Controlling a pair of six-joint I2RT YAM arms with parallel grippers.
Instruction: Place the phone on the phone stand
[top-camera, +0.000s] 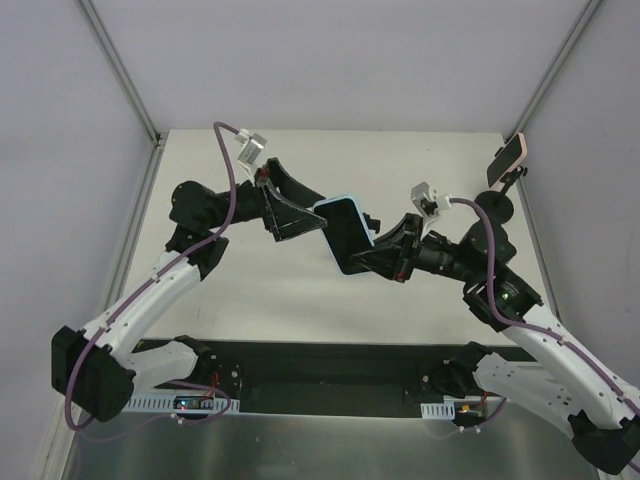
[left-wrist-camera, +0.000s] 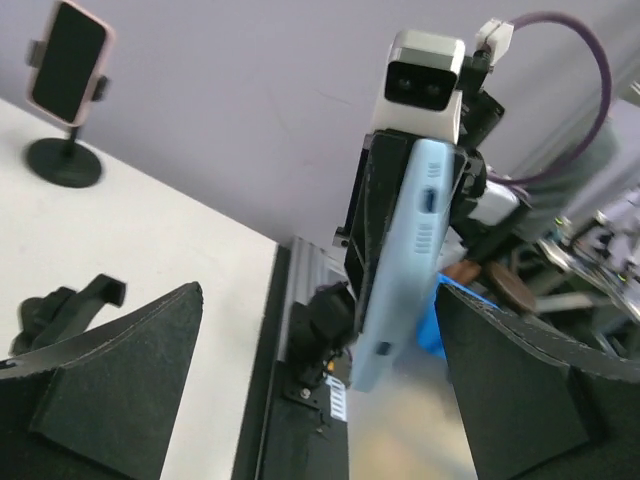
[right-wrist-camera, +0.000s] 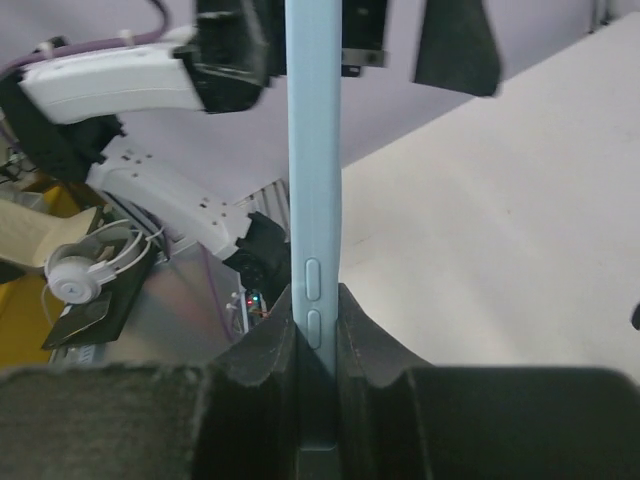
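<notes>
A phone (top-camera: 345, 232) in a light blue case hangs in mid-air over the middle of the table. My right gripper (top-camera: 372, 255) is shut on its lower end; the right wrist view shows the phone (right-wrist-camera: 313, 150) edge-on, clamped between both pads of that gripper (right-wrist-camera: 315, 300). My left gripper (top-camera: 318, 215) is open, and its fingers (left-wrist-camera: 120, 390) stand wide on either side of the phone (left-wrist-camera: 405, 260) without touching it. The phone stand (top-camera: 497, 207) is at the far right of the table, with a pink-cased phone (top-camera: 510, 158) clipped in its holder.
The left wrist view shows the stand's round black base (left-wrist-camera: 63, 165) on the white tabletop, with the pink-cased phone (left-wrist-camera: 70, 60) above it. Grey walls close the table at the back and sides. A black rail (top-camera: 320, 375) carries the arm bases along the near edge.
</notes>
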